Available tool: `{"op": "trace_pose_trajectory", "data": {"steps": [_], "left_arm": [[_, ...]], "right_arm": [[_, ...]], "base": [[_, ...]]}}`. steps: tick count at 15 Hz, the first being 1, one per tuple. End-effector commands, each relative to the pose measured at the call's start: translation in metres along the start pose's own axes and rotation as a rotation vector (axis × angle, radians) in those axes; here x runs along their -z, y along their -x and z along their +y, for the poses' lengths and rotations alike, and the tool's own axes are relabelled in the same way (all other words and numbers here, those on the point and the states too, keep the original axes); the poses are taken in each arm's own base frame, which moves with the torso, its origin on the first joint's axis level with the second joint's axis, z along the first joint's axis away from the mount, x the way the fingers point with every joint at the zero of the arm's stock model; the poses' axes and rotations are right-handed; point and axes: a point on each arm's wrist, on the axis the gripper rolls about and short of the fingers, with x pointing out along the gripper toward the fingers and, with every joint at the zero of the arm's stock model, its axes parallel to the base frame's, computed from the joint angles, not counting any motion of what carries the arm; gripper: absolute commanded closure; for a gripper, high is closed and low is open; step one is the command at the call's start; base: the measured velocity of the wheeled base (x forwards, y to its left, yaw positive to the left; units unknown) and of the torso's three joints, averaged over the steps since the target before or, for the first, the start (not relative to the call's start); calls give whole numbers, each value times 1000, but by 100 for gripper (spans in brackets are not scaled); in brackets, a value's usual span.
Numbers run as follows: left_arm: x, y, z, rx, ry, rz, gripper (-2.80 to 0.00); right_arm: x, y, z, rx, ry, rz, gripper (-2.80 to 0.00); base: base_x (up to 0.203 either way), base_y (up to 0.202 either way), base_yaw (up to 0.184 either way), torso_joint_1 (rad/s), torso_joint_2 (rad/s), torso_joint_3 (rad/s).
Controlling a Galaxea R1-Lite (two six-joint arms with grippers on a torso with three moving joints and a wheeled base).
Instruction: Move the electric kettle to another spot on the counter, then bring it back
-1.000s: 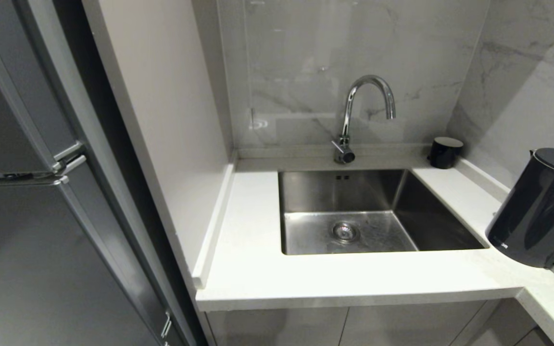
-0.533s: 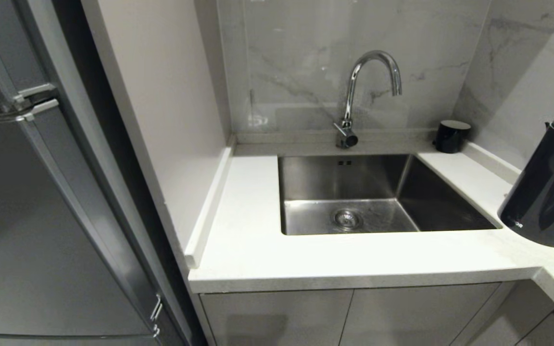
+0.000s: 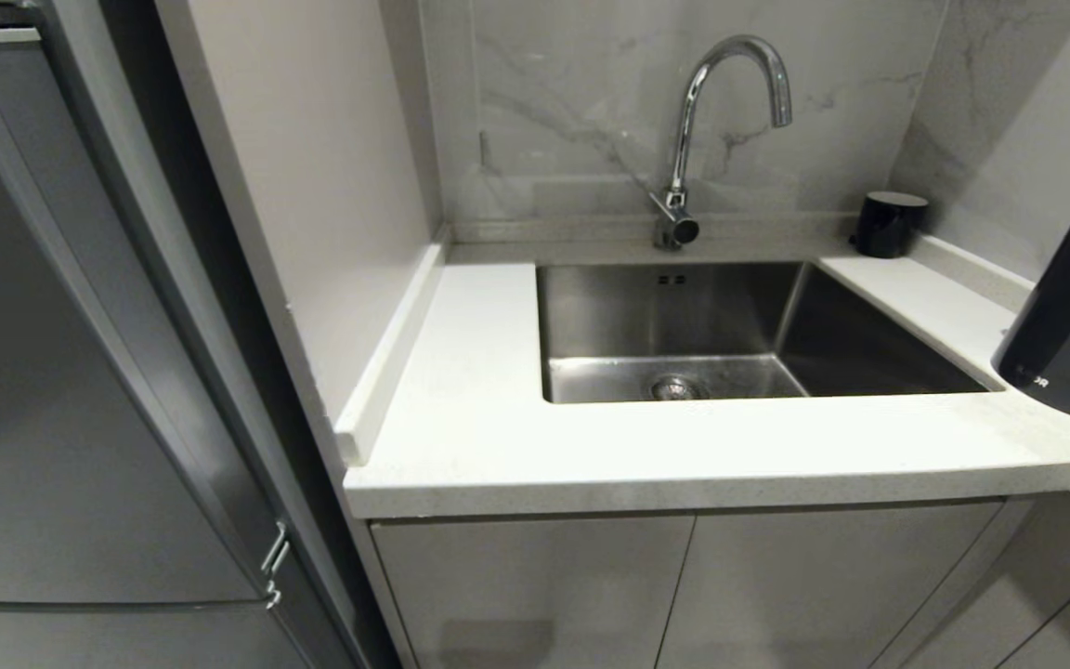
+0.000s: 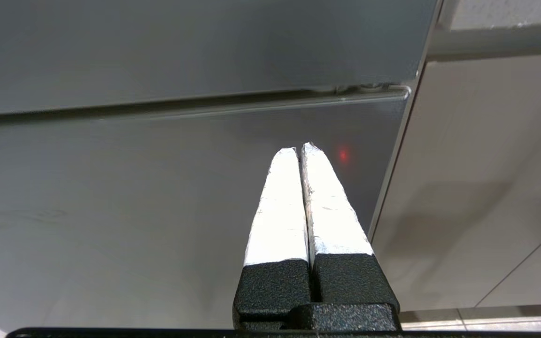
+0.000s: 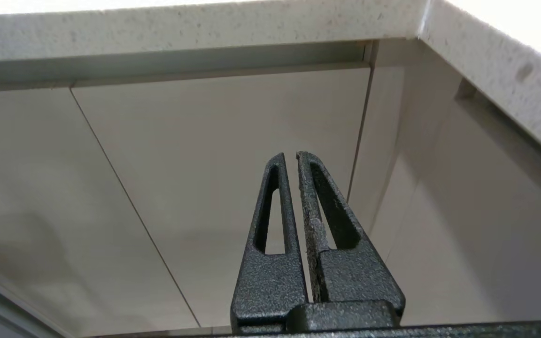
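The electric kettle (image 3: 1069, 307), glossy black with a small pale logo low on its side, stands on the white speckled counter (image 3: 591, 455) at the far right, partly cut off by the edge of the head view. Neither arm shows in the head view. My left gripper (image 4: 300, 149) is shut and empty, its white-wrapped fingers pressed together in front of a grey fridge door (image 4: 111, 211). Below the counter's thick edge (image 5: 204, 28), my right gripper (image 5: 290, 155) is shut on nothing and faces the cabinet doors (image 5: 204, 164).
A steel sink (image 3: 646, 316) is set into the counter, with a chrome tap (image 3: 684, 139) behind it. A small black cup (image 3: 888, 225) stands in the back right corner. The tall grey fridge (image 3: 80, 418) fills the left. Pale cabinet doors (image 3: 684, 595) lie below.
The whole head view has shifted: the camera has sunk, so the counter shows from a lower angle and the kettle sits further out at the right edge. Nothing on the counter has moved.
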Motion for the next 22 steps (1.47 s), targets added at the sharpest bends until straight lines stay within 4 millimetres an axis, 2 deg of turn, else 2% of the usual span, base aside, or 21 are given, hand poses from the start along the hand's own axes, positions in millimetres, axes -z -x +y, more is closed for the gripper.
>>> {"op": "trace_pose_trajectory", "data": {"steps": [1,22], "left_arm": [[0,0,0,0,-1,1,0],[0,0,0,2,2,5,0]], "right_arm": [[0,0,0,0,2,0,0],[0,0,0,0,0,0,0]], "base": [[0,0,0,-19,141,124],[0,0,0,0,6,5]]}}
